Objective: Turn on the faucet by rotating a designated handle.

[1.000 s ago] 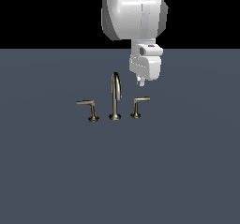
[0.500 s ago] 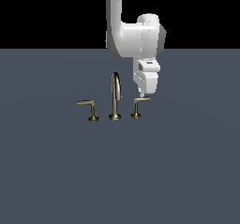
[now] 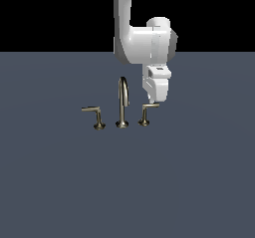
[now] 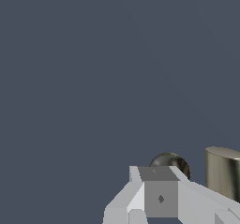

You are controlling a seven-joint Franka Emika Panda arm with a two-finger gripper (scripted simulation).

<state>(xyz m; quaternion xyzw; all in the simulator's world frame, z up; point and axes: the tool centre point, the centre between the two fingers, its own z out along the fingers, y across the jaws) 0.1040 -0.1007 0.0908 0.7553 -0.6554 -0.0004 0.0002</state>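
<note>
Tool [image 3: 155, 102] lower than a second ago, now at the handle [image 3: 148, 106] lever's tip, opening impossible to tell.

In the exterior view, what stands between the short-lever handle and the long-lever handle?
The gooseneck spout stands between the short handle and the long-lever handle, shown in the exterior view.

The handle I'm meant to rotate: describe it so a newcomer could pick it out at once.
Find the tall arched spout standing mid-floor. The handle stands just to the exterior view's right of it, directly under the gripper. Its lever arm is short, unlike the longer-armed handle on the spout's other side, which stands farther out.
</note>
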